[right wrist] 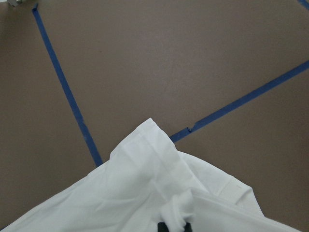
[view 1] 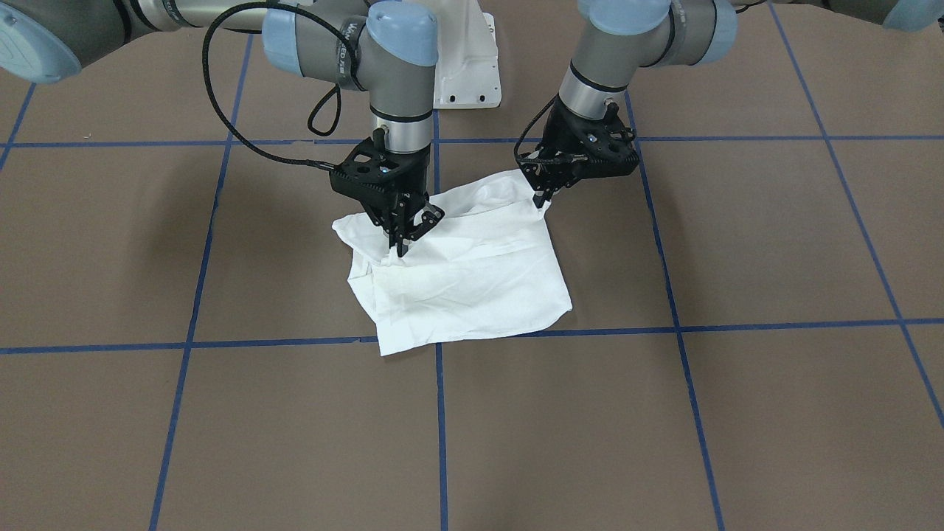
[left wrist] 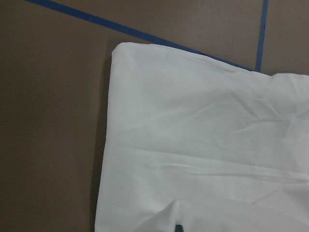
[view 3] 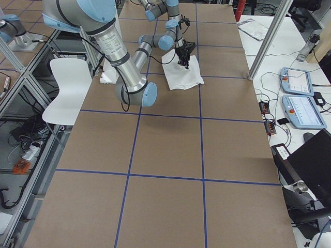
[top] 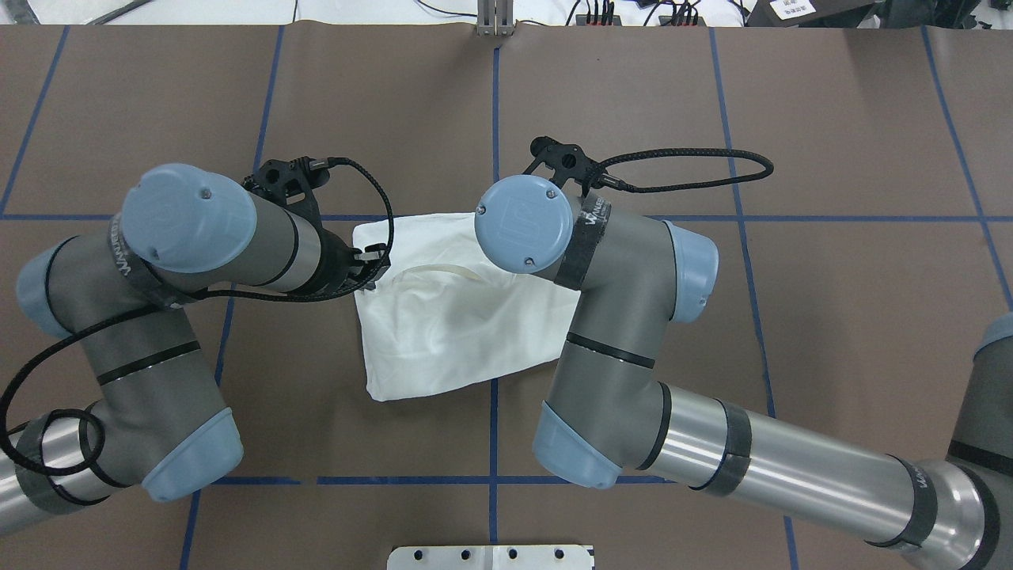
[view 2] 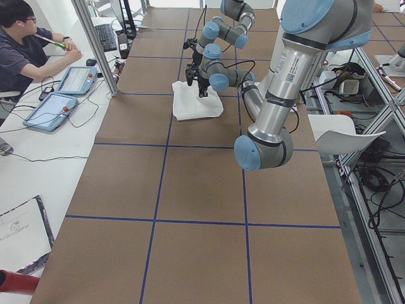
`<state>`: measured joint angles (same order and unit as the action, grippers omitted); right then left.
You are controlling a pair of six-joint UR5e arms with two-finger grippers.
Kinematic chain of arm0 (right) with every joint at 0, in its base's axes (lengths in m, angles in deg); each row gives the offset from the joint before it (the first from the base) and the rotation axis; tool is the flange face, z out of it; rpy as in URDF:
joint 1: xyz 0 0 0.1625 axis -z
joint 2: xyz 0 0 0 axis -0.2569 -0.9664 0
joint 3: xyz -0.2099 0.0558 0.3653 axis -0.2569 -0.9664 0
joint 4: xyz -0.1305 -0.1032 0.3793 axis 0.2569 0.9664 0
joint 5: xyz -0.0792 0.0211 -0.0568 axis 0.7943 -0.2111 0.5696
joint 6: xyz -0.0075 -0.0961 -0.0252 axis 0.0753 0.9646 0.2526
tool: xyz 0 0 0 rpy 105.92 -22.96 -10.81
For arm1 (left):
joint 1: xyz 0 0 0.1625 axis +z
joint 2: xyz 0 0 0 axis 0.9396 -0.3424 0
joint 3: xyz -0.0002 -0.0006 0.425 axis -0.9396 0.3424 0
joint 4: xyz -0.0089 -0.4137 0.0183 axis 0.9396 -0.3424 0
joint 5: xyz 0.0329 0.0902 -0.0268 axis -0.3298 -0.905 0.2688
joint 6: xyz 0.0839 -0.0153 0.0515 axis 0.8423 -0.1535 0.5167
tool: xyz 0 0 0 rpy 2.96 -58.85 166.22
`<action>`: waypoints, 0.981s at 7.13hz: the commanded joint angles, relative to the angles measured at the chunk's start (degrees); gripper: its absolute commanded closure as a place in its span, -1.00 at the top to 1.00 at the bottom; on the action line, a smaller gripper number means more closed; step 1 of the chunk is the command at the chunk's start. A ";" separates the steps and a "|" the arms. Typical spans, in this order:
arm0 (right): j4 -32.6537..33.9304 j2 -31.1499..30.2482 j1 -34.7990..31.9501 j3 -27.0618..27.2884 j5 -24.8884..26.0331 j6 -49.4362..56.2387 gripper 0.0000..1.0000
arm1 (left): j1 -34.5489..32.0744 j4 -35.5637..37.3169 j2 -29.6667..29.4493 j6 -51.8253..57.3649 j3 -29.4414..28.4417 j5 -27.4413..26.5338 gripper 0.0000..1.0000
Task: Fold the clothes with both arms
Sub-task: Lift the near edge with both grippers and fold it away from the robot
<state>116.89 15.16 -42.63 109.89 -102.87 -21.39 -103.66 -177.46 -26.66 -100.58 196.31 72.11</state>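
1. Closest to me, at the bottom of the front view, is the brown table (view 1: 221, 442). Blue tape lines (view 1: 441, 428) cut it into big squares.
2. A little further back, in the middle of the frame, lies the white T-shirt (view 1: 472, 280). It is folded into a rough square with wrinkles on top. Its near corner sits on the blue line that runs across.
3. Next comes the right gripper (view 1: 400, 247), left of the middle of the frame. It points down at a slant. Its fingers are pressed together on a bunch of the shirt near the left side, and the cloth puckers up around the tips.
4. Just behind that, right of the middle, is the left gripper (view 1: 546, 198). It leans over the shirt's far right corner and pinches it. That corner is lifted well off the table.
5. Behind the grippers, the grey right arm (view 1: 398, 66) and left arm (view 1: 612, 66) with their light blue caps come down from the top of the frame.
6. Furthest back, at the top between the two arms, stands a white base (view 1: 468, 66).
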 commanded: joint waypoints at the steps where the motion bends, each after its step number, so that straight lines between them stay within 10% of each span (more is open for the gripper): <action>1: -0.38 0.60 -1.25 -1.93 -0.11 1.89 -1.00 | -2.61 -0.25 -1.71 4.42 -4.45 -0.66 -1.00; 7: -9.08 3.33 -2.84 -12.22 -0.02 3.48 -1.00 | -3.59 -1.04 -6.54 8.21 -14.74 -5.05 -1.00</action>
<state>107.95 18.31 -45.31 98.38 -102.89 -18.23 -107.16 -178.30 -32.20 -92.88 183.51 67.92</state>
